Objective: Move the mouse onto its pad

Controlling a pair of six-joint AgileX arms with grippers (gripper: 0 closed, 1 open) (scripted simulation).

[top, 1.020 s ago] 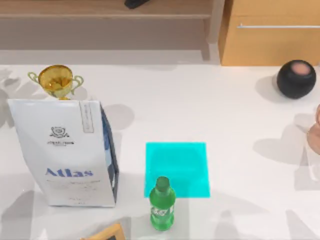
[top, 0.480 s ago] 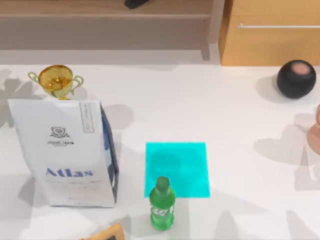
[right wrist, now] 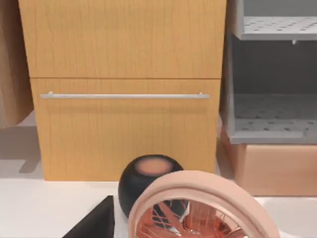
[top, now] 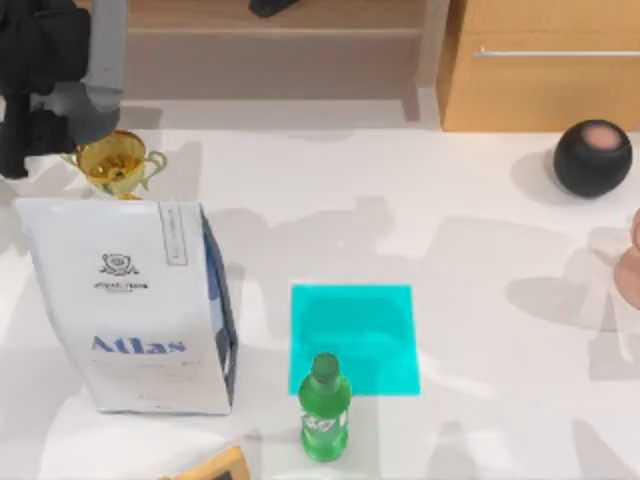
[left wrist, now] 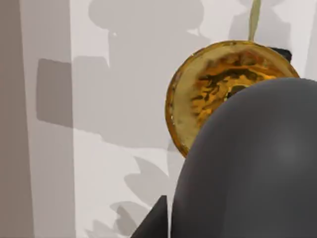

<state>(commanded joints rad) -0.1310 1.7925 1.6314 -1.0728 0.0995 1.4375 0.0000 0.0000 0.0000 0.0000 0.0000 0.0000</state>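
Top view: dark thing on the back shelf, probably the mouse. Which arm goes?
Left, likely. The left arm hangs at the back left over the gold cup, nearer that shelf item; the right wrist view faces the black ball at the far right.

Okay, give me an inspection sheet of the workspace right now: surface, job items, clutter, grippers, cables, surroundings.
Surface: white table, crossed by soft shadows.
Job's things: cyan pad lies flat near the front middle; its front left corner is covered by the green bottle. A dark object lies on the shelf at the back; I cannot tell whether it is the mouse.
Clutter: white Atlas bag at left, gold trophy cup behind it, black round speaker at back right, pink fan at the right edge.
Grippers: left arm is above the trophy cup at back left.
Cables: nothing seen.
Surroundings: wooden shelf and wooden drawer cabinet behind the table.
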